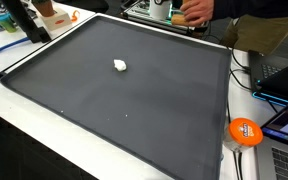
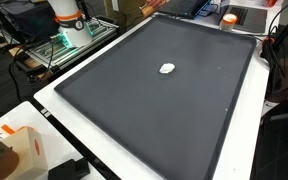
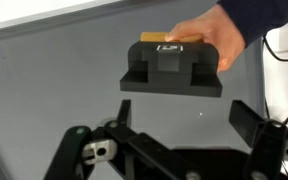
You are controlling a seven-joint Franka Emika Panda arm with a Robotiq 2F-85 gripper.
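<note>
Gripper [image 3: 162, 125] was released, jaws wide, nothing in it. Black block [image 3: 172, 72] was up in the air, carried by a person's hand [image 3: 209, 38] above the dark mat [image 3: 44, 90], toward one edge of the mat. It sat roughly centred ahead of the gripper, apart from both fingers. A yellow piece [image 3: 159, 37] sat at the block's top, under the hand. White lump [image 1: 120, 66] lay near the mat's middle in both exterior views, well apart from the block. Bench [image 1: 29, 112] showed as a white rim around the mat.

My judgement on doing this well: the hand was in the way, so I'd not drive forward while human fingers wrapped the block's top. I'd line up square to the block's flat sides, not its corners, and come in slow and level over the mat. The block rested on nothing, so any nudge would shove it into the hand. Couldn't tell how high above the mat it hung.
</note>
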